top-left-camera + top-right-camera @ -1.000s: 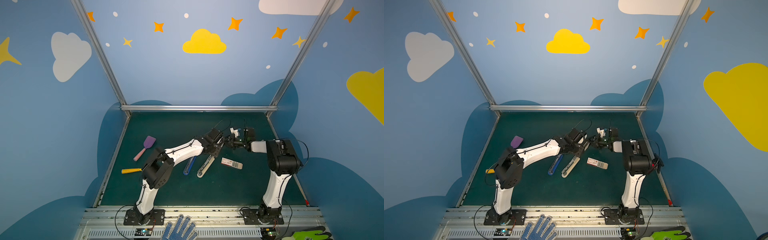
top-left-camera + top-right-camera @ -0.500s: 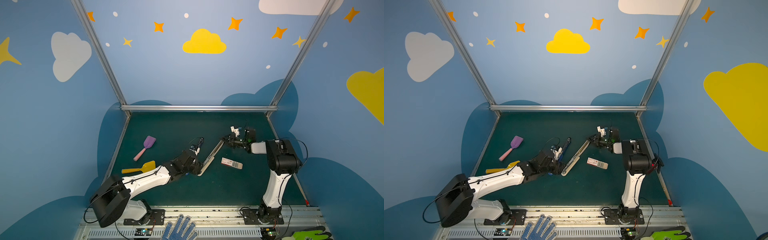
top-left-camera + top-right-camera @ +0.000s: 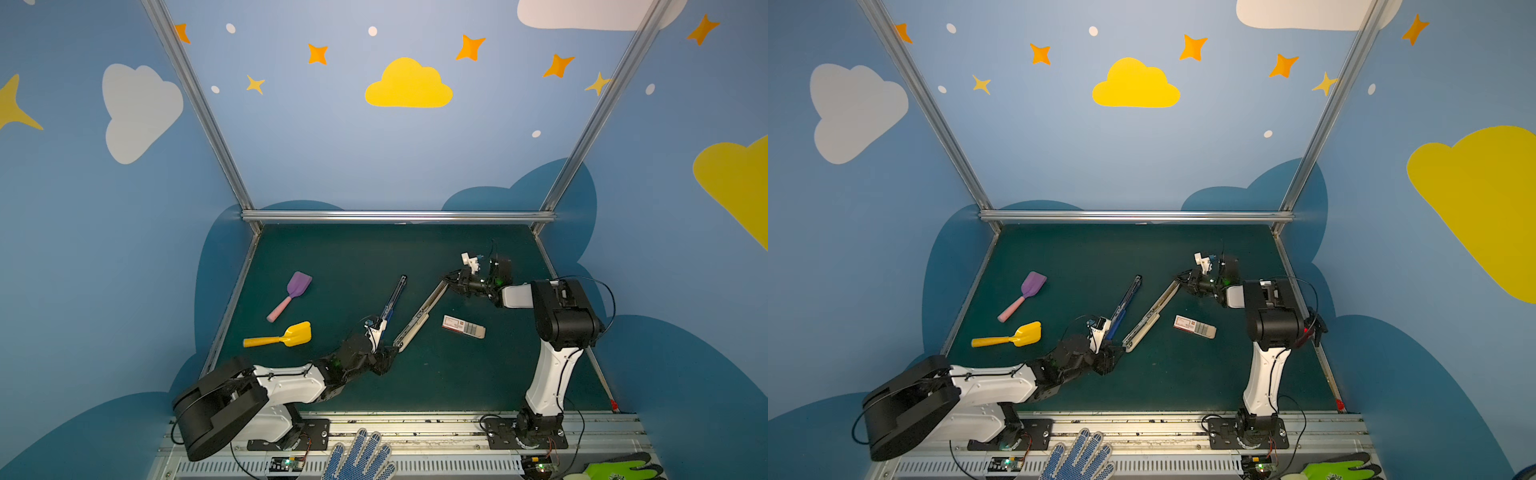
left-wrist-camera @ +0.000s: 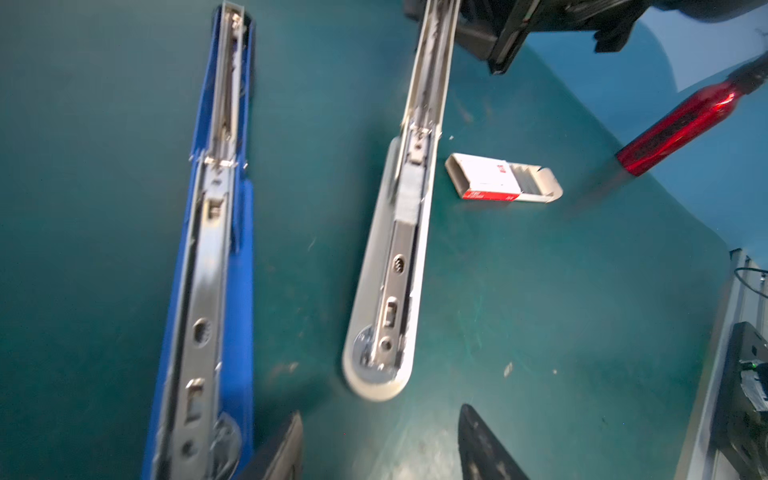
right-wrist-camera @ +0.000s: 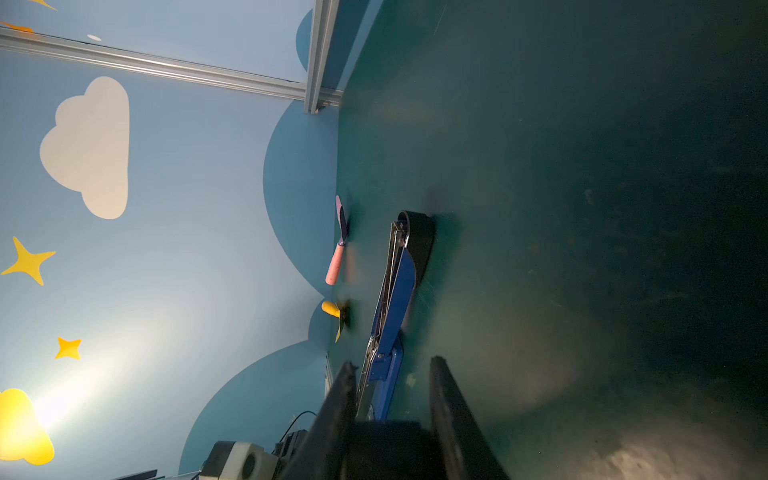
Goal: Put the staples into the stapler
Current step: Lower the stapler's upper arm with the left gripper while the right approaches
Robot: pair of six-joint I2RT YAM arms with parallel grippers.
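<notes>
Staples box [image 3: 463, 327] lay flat on the mat [image 3: 415, 386], near the opened grey stapler [image 3: 419, 316], at its 3 o'clock in a top view, tray slid partly out. Judged light, thin card, easily crushed, strips liable to spill. Best pinched gently across the sleeve's long sides. Left gripper [image 3: 387, 359] stood wide open and empty, box at its 2 o'clock, apart. Right gripper [image 3: 451, 281] sat at the stapler's far tip, box near its 6 o'clock. Could not tell whether it gripped.

grey stapler [image 4: 388, 249]: matte plastic, shiny metal rail
staples box [image 4: 482, 176]: matte white cardboard
table [image 4: 540, 311]: dull scuffed mat
</notes>
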